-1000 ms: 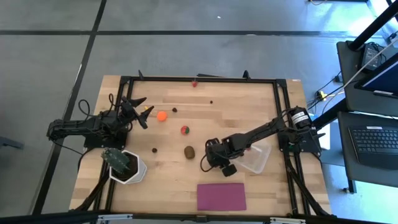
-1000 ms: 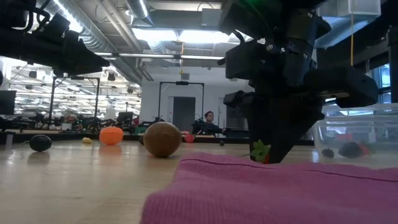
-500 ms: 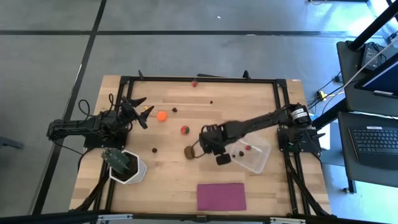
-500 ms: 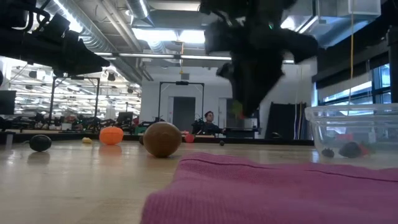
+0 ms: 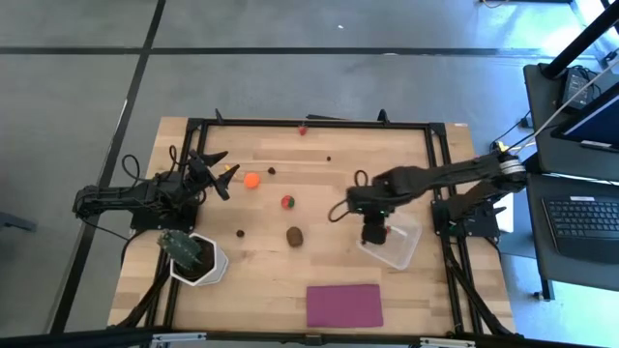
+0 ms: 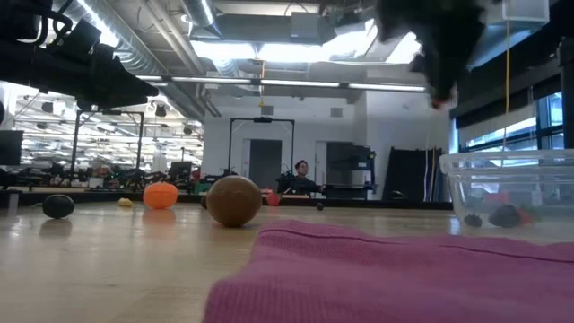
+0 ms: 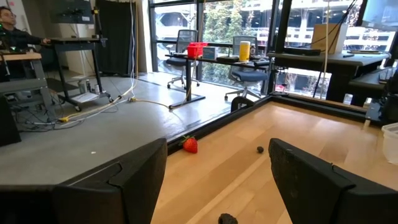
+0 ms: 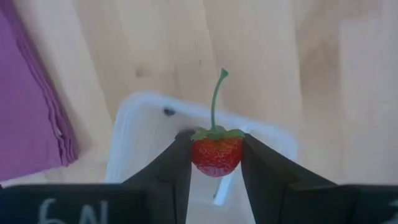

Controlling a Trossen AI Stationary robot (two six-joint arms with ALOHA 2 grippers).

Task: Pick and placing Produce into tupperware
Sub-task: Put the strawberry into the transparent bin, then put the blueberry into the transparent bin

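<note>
The left gripper (image 5: 215, 166) waits at the table's (image 5: 377, 164) left side, fingers apart and empty, above the open wood. Loose on the wood lie an orange ball (image 5: 251, 179), a red-and-green piece (image 5: 287, 202), a brown oval (image 5: 294, 235) and dark berries (image 5: 240, 232). The right gripper (image 5: 373, 235) hangs over the left rim of the clear tupperware (image 5: 398, 248), fingers clamped on a stemmed strawberry (image 8: 215, 154). In the tub (image 6: 511, 184) lie dark pieces (image 6: 504, 215) and something red
</note>
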